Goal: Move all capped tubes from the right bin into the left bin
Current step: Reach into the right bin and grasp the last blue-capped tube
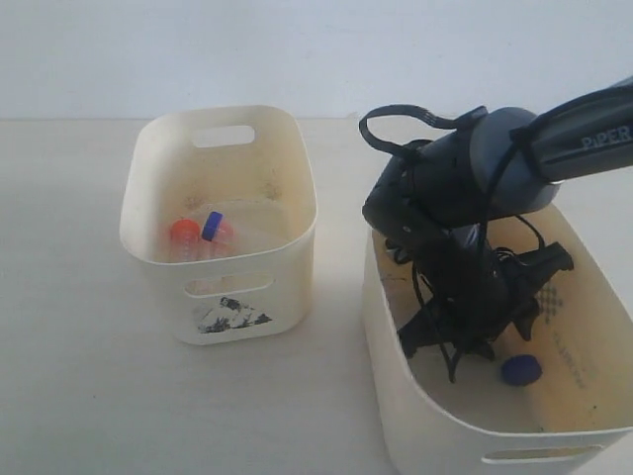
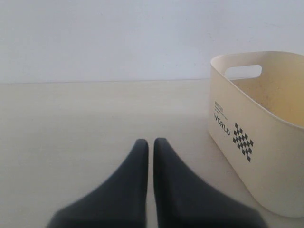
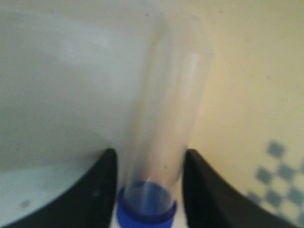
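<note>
Fingers (image 3: 97, 190) of the right gripper (image 3: 150, 156) were closing on both sides of a clear tube (image 3: 166, 109), its blue cap (image 3: 146, 213) nearest the wrist camera, low inside the right bin (image 1: 391, 327). The black arm (image 1: 554, 139) reached down into that bin from the right. Across a strip of bare tabletop (image 1: 79, 376), the left bin (image 1: 247, 287), its torn black-and-white label (image 1: 229, 317) facing the camera, held the other capped tubes (image 1: 203, 233), orange and blue caps showing. The left gripper (image 2: 151, 142) pointed across the pale, matte surface with its fingers together and nothing between them. A plain white wall (image 1: 297, 49) closed off the room behind the table.
</note>
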